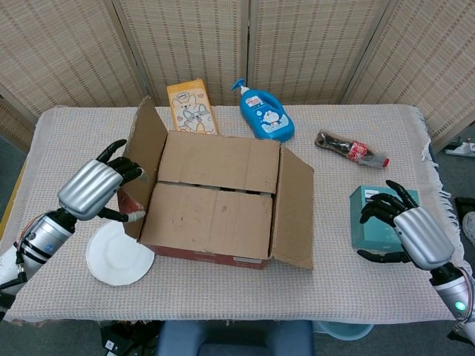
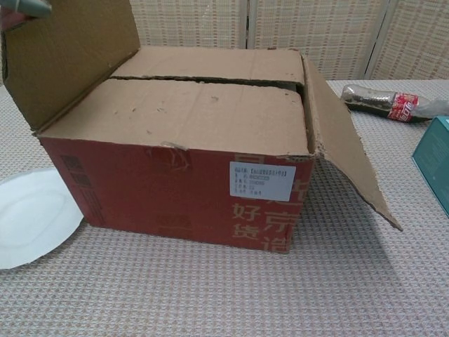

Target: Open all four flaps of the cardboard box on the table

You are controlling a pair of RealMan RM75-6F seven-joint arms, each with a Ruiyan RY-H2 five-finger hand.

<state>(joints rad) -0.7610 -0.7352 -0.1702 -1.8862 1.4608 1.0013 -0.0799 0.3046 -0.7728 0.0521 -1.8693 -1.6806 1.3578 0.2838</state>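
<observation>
The red cardboard box stands mid-table. Its left flap is raised and leans outward; the chest view shows that left flap upright at the top left. The right flap hangs open down the right side. The front flap and back flap lie flat and closed, meeting at a seam. My left hand is outside the left flap, fingers spread and reaching over its edge to its inner face. My right hand hovers at the table's right, fingers apart, holding nothing.
A white plate lies by the box's front left corner. A teal box sits beside my right hand. A cola bottle, a blue detergent bottle and a yellow carton lie behind the box.
</observation>
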